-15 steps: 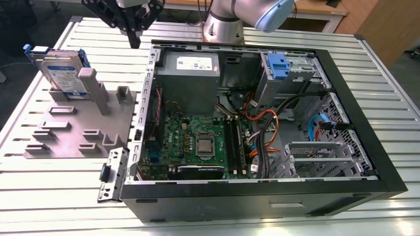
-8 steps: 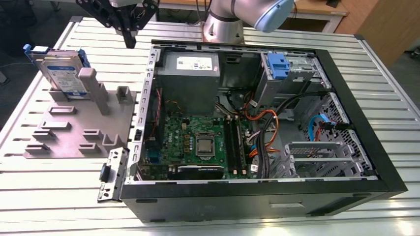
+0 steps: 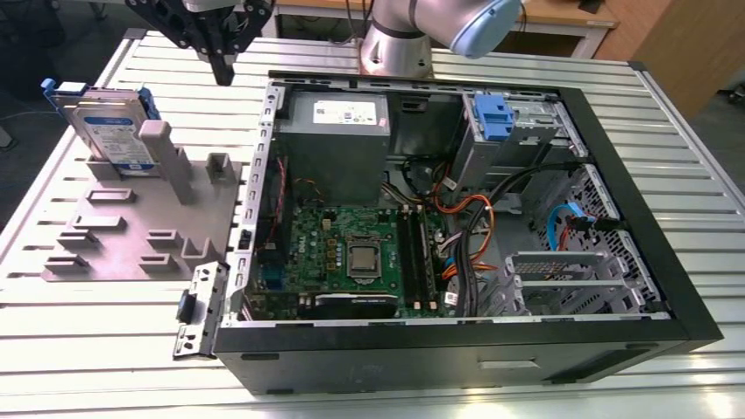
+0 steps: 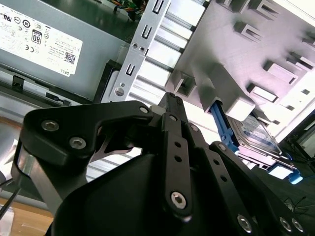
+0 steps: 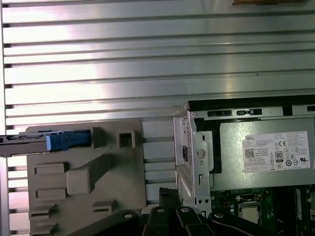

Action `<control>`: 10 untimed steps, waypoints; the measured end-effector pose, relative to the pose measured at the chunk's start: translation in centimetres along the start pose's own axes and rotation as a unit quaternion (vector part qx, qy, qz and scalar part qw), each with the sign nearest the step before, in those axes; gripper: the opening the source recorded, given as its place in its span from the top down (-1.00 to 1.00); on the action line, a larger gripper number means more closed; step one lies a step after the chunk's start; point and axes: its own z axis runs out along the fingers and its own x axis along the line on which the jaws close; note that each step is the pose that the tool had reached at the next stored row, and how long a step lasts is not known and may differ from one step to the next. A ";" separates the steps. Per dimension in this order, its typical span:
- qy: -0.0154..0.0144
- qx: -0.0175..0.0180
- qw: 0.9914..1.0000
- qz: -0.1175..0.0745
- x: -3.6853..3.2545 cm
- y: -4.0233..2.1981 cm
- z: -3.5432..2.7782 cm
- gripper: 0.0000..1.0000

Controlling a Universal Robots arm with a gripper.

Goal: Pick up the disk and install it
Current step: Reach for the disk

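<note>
The disk stands upright on edge in the grey slotted tray at the exterior view's left, its white-and-blue label facing forward and its blue frame showing at the ends. My gripper hangs above the table between the tray and the open computer case, up and to the right of the disk and not touching it. Its black fingers are shut together with nothing between them. In the second wrist view, the disk sits beyond the gripper. The first wrist view shows the disk edge-on in the tray.
An open black computer case lies on the slatted metal table. Inside it are a grey power supply box, a motherboard, cables and a blue-latched drive bay. The arm's base stands behind the case.
</note>
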 end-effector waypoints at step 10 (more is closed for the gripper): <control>0.000 0.000 1.000 0.000 0.05 0.00 0.00 0.79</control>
